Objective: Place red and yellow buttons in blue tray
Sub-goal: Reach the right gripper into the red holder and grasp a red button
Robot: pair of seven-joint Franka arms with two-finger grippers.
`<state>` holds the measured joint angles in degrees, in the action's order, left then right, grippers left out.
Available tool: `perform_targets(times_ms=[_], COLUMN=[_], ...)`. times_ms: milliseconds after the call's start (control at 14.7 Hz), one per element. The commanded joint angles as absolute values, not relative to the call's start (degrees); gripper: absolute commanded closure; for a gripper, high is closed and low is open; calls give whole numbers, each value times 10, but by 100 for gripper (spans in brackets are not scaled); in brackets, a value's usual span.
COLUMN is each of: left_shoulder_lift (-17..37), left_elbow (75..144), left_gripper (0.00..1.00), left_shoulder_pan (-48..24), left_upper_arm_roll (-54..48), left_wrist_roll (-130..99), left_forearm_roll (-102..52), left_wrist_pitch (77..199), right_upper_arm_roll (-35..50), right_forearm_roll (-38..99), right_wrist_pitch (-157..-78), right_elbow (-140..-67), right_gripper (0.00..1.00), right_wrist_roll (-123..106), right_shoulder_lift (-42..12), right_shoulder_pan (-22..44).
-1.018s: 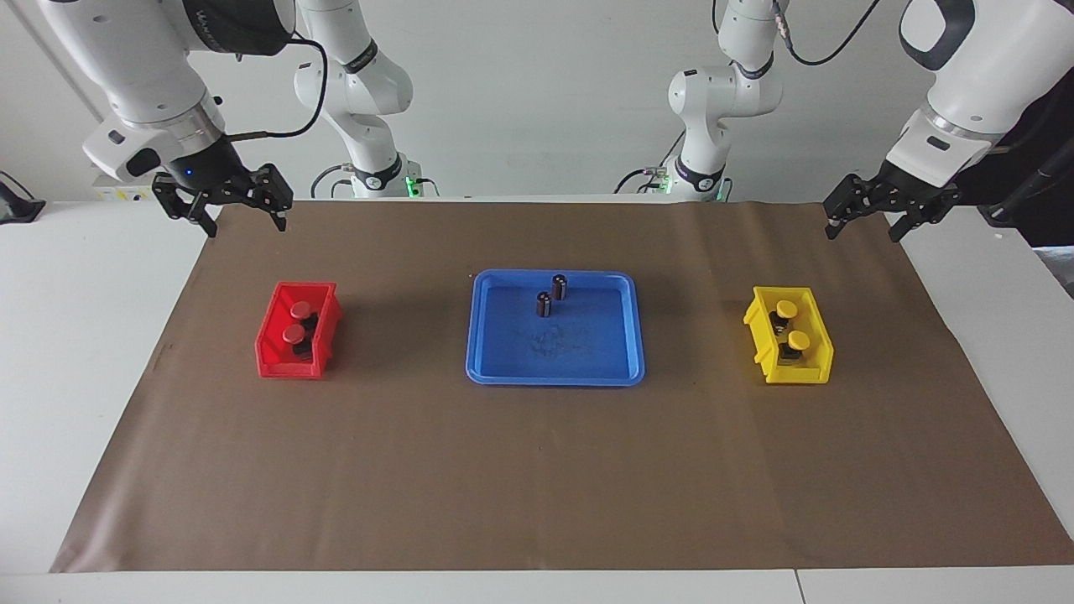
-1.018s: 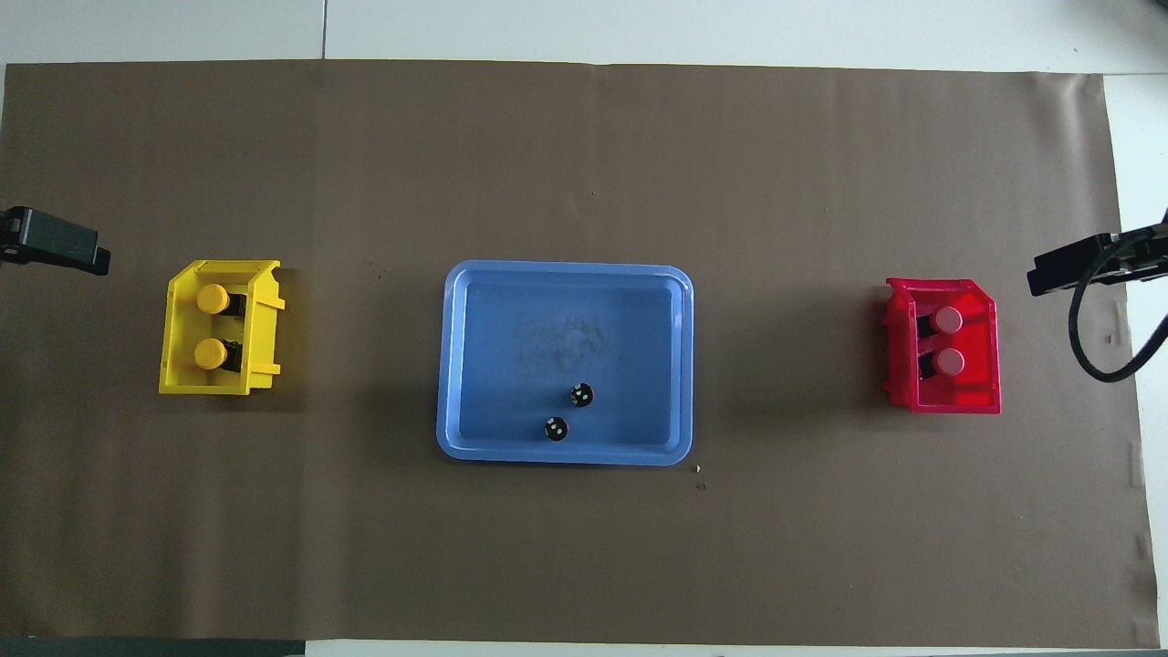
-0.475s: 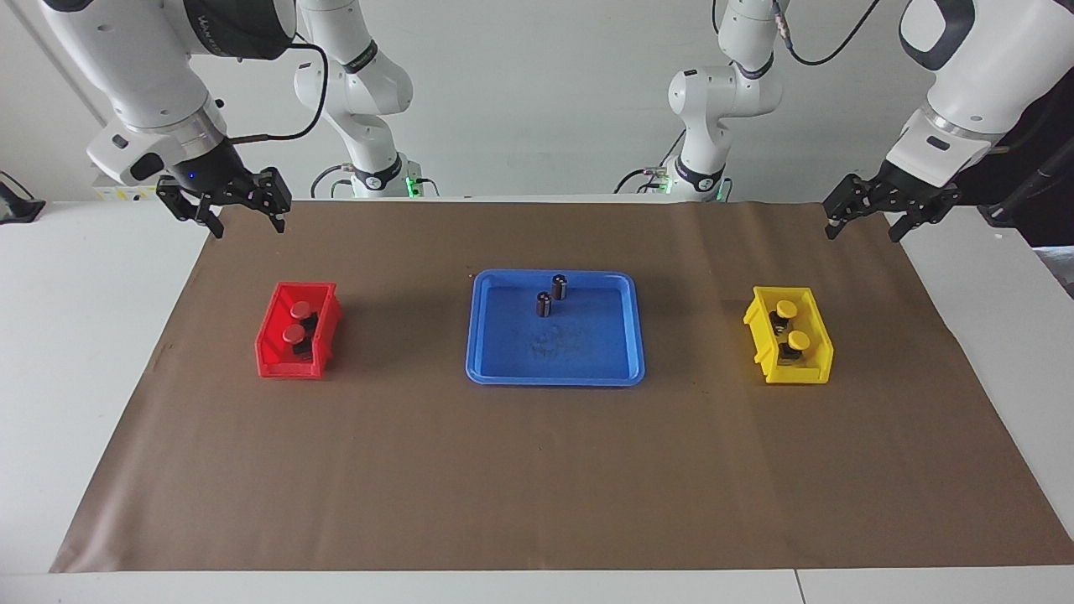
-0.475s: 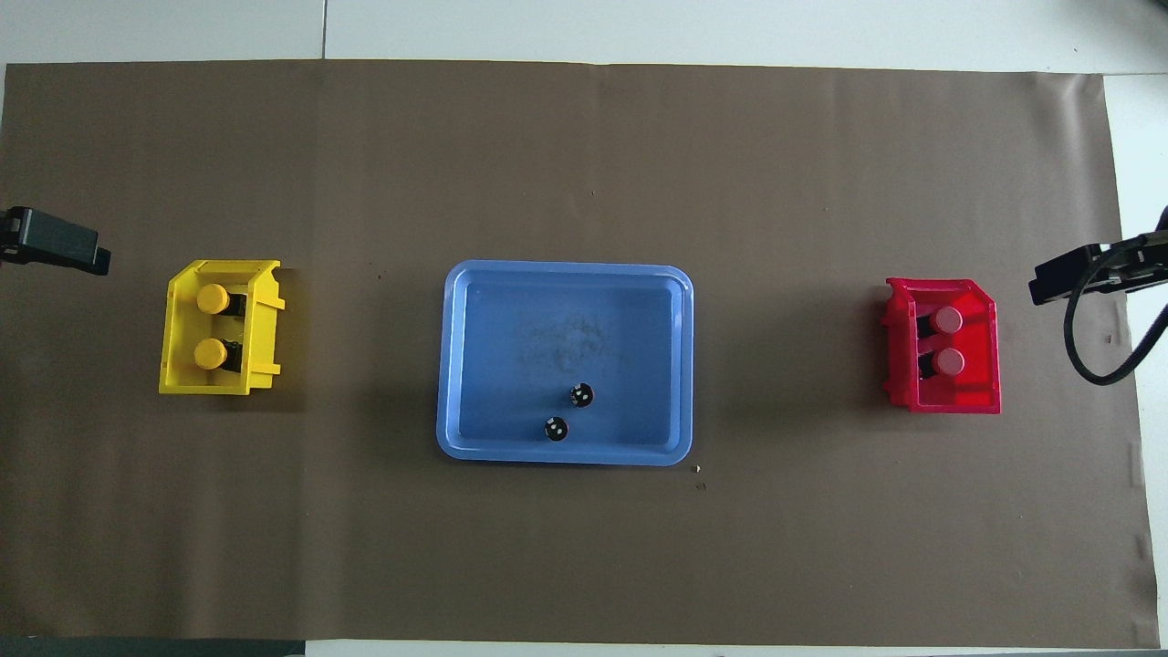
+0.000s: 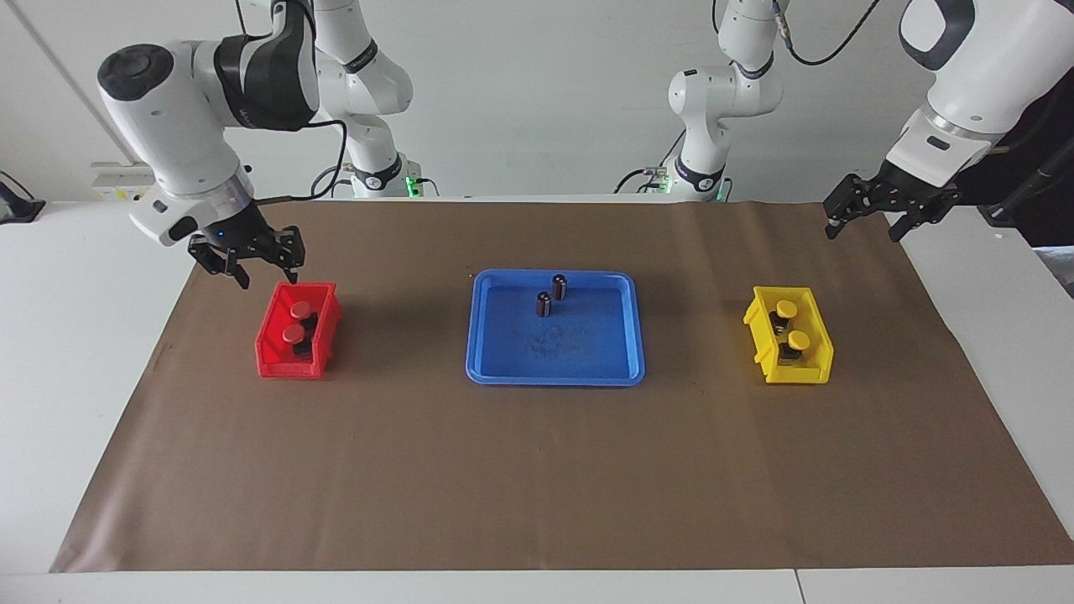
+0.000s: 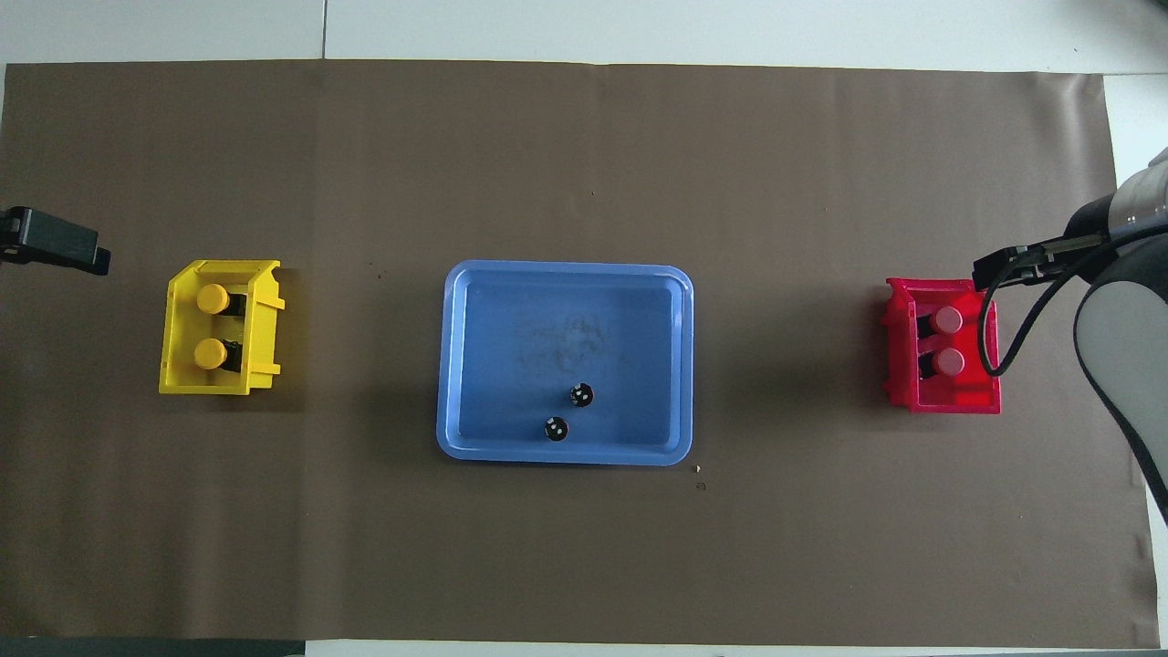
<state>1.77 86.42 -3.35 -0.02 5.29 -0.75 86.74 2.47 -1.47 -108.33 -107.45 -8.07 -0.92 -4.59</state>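
Robotics lab, two white arms, paper-covered table, bare wall

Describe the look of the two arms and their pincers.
Both arms are glossy white with rounded links, dark grey joint bands and a silvery wrist ring. Each ends in a black two-finger pincer: right pincer, left pincer. A black cable loops along the right arm, and a small blue light glows at its wrist.

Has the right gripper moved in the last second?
Yes. The right gripper has come down toward the red bin and now hangs high above its rim farthest from the robots.
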Motion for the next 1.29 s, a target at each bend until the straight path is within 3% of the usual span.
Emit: perform_targets(times_ms=[0, 271, 814, 1222], left_shoulder_lift=[4, 4, 4, 4], left_elbow=[882, 882, 882, 882], left_gripper=[0, 0, 0, 0], left_shoulder_pan=[-32, -32, -32, -32], left_upper_arm_roll=[1, 1, 1, 1], left_wrist_roll=[55, 55, 55, 55], left_forearm_roll=[-10, -10, -10, -10], left_wrist_pitch=[879, 879, 879, 879], right_upper_arm_roll=[27, 27, 27, 27], right_forearm_roll=[-12, -12, -12, -12], right_wrist_pitch=[-1170, -1233, -1330, -1336], right_elbow=[-1149, -1177, -1264, -1268], right_gripper=[30, 33, 34, 34], right_wrist_roll=[-84, -85, -88, -99], right_shoulder_lift=[-8, -33, -21, -20], right_shoulder_pan=[-61, -71, -76, -81])
